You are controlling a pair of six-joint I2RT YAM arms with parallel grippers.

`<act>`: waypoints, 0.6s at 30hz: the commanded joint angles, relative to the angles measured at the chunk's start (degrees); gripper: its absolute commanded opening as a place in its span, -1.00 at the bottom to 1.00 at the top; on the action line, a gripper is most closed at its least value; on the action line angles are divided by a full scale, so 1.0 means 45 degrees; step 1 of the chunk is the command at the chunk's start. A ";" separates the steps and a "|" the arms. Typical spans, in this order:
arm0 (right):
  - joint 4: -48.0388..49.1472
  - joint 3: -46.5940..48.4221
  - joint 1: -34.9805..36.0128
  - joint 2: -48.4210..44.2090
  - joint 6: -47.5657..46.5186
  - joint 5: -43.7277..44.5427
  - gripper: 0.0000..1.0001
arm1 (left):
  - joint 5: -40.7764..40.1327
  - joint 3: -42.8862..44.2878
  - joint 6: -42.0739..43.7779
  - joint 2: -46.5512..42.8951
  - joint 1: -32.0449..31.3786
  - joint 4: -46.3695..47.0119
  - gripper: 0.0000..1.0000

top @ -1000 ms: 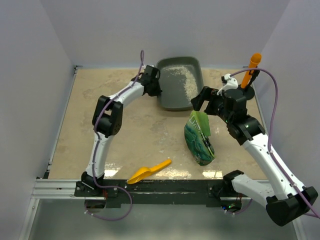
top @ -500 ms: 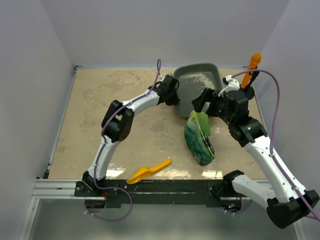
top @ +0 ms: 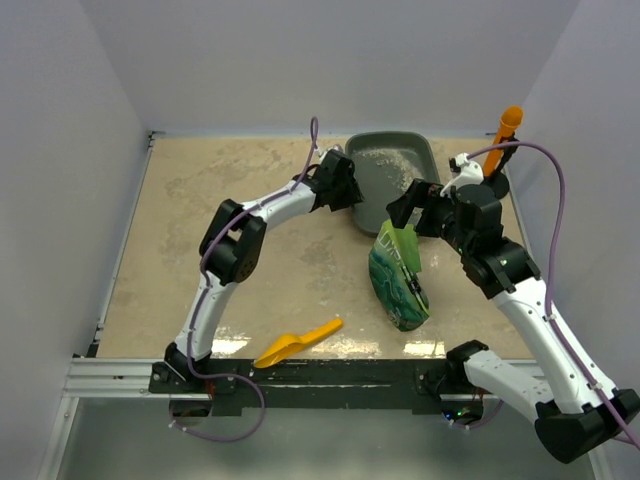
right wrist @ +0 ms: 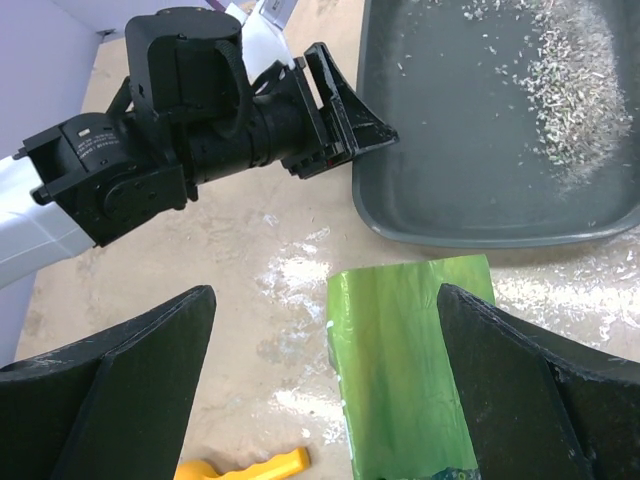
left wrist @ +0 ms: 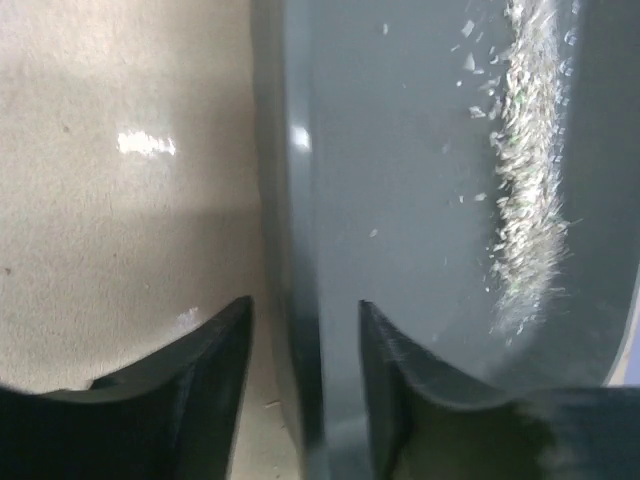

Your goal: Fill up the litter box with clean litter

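The litter box (top: pixel 392 182), a shallow dark grey tray, lies at the back centre-right of the table. A thin scatter of clean litter (top: pixel 398 153) lies along its far side, seen as a pale strip (left wrist: pixel 528 200) in the left wrist view. My left gripper (top: pixel 344 190) straddles the box's left rim (left wrist: pixel 300 200) with small gaps on both sides, so it is open. My right gripper (right wrist: pixel 325 300) hangs wide open above the top of the upright green bag (right wrist: pixel 410 360), touching nothing. The litter box (right wrist: pixel 470 170) and left gripper (right wrist: pixel 345 110) lie beyond it.
The green bag (top: pixel 398 275) stands just in front of the box. A yellow scoop (top: pixel 297 343) lies near the front edge. An orange-handled tool (top: pixel 505 135) stands at the back right corner. Walls enclose the table on the left, back and right.
The left gripper dragged the litter box rightward by its rim, towards the bag. Its jaws have since parted off the rim. The right gripper stayed open over the bag.
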 commanded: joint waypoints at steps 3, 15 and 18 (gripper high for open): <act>-0.0195 0.0204 0.0015 0.0088 0.0110 -0.0325 0.97 | 0.0899 -0.0948 0.0464 -0.1343 -0.0133 0.1475 0.25; -0.1562 0.1825 0.0035 0.0772 -0.2310 -0.1632 0.97 | -0.0641 -0.1417 0.3431 -0.4602 -0.0133 -0.0258 0.34; -0.1913 0.2234 0.0054 0.1123 -0.2935 -0.1809 0.97 | -0.0858 -0.1923 0.4466 -0.5833 -0.0114 -0.0962 0.36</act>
